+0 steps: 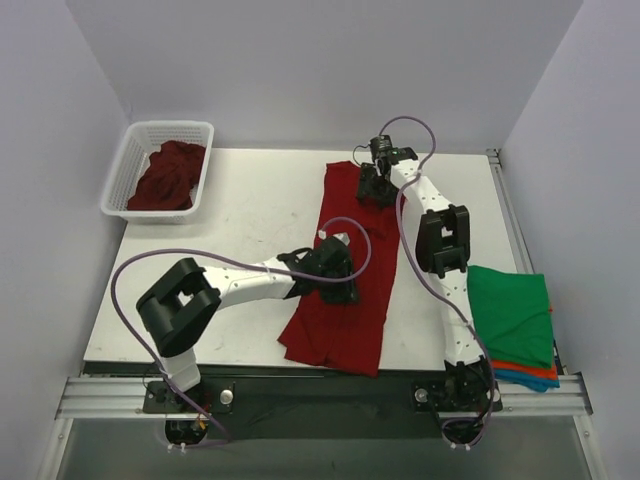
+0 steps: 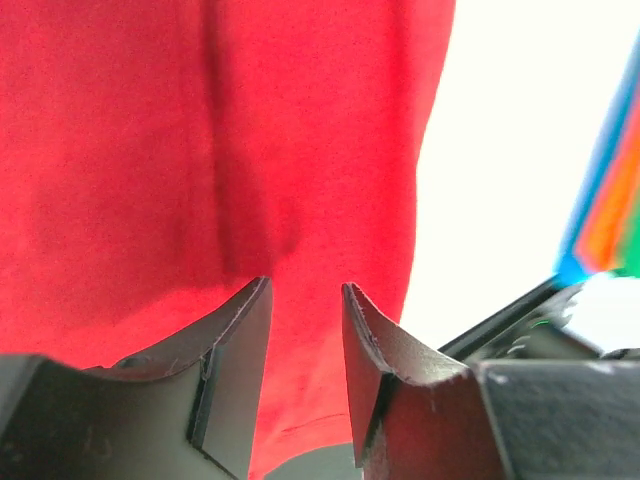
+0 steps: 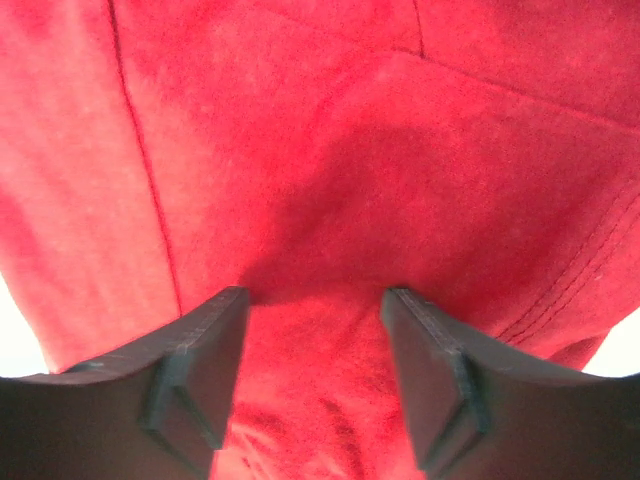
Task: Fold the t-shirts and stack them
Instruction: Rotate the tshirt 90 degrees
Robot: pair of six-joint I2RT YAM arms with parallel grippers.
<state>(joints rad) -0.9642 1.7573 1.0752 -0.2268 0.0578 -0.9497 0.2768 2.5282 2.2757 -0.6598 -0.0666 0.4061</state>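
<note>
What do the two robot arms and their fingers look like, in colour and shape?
Both the left arm and the right arm have white links with black joints. A thin purple cable loops along each. The fingers are black, flat, tapering wedges.

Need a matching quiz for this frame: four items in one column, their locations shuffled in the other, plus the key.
Column 1
1. white basket
2. green t-shirt
3. long red t-shirt
4. right end effector

Column 2
A. spread flat in the centre
B. far-left corner, holding crumpled red cloth
C. over the far end of the spread shirt
D. top of the folded stack, near-right edge

Pairs: 1-B, 2-D, 3-A, 4-C
</note>
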